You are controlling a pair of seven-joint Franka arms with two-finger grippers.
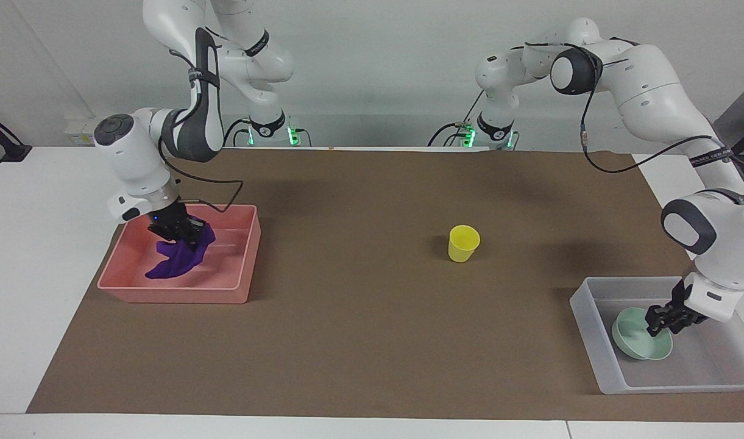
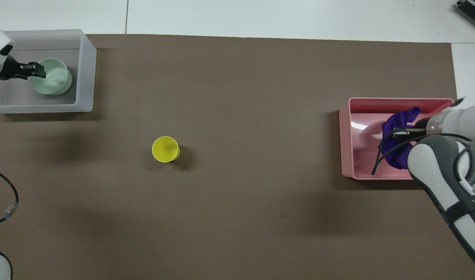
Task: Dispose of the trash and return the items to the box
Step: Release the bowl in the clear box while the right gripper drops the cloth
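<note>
The purple cloth trash (image 1: 177, 263) (image 2: 401, 119) hangs from my right gripper (image 1: 186, 235) (image 2: 393, 132), which is shut on it low inside the pink tray (image 1: 177, 296) (image 2: 346, 144). The cloth's lower end lies on the tray's floor. The mint-green bowl (image 1: 637, 344) (image 2: 54, 74) sits tilted in the translucent box (image 1: 591, 329) (image 2: 85, 70). My left gripper (image 1: 661, 322) (image 2: 41, 70) is at the bowl's rim with its fingers apart. The yellow cup (image 1: 463, 242) (image 2: 165, 149) stands upright on the brown mat between the tray and the box.
The pink tray is at the right arm's end of the mat and the box at the left arm's end. A black cable (image 2: 6, 210) fixed to the left arm loops in the air beside it.
</note>
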